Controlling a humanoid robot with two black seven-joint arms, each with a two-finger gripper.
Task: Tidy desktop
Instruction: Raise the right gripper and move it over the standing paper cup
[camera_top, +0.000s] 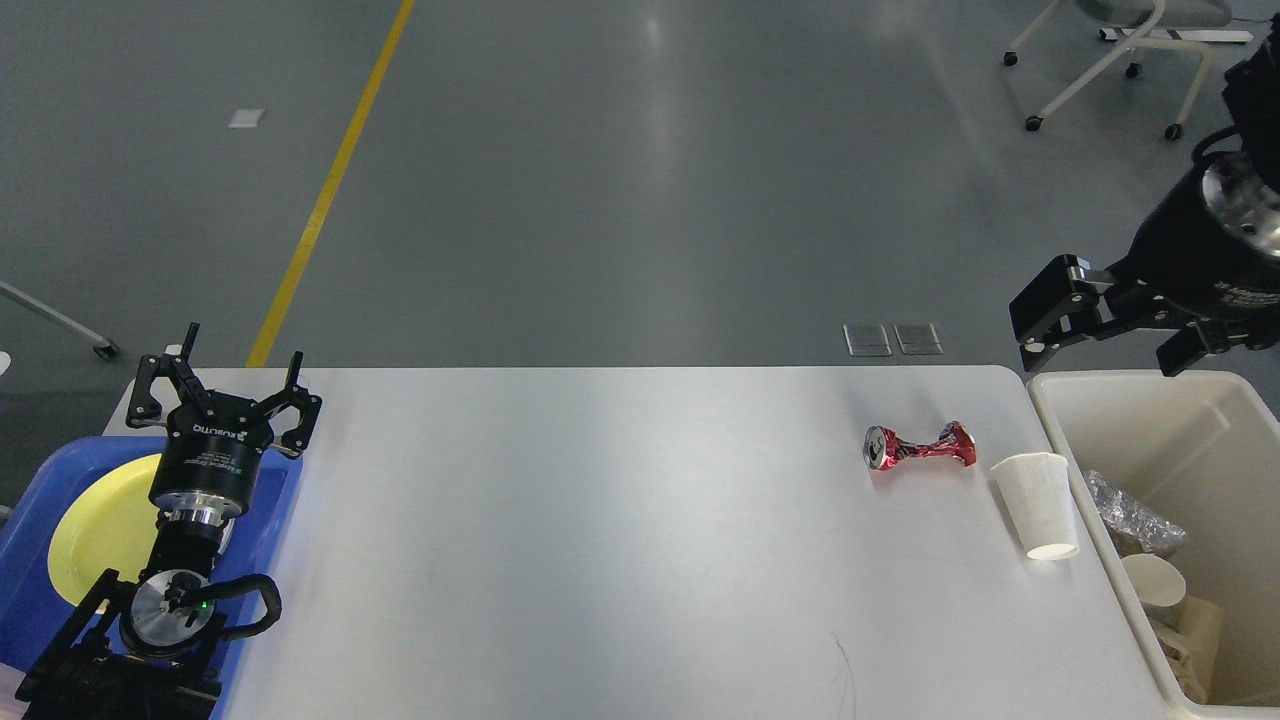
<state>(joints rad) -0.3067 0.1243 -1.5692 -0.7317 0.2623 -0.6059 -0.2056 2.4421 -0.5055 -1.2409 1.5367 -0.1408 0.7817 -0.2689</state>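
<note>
Left claw (226, 385) spread | right claw (1115, 335) spread | desktop (620, 540) long axis left-right

My arms are black. My left gripper (222, 378) carries white lettering, a silver wrist ring, a looped cable and a green light; my right gripper (1110, 335) has a silver flange.

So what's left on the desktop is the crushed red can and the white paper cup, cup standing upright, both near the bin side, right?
Not quite. The head view shows the white paper cup lying on its side, not upright, its open mouth toward the far edge. The rest holds: it and the crushed red can are still on the desktop, close to the bin.
</note>
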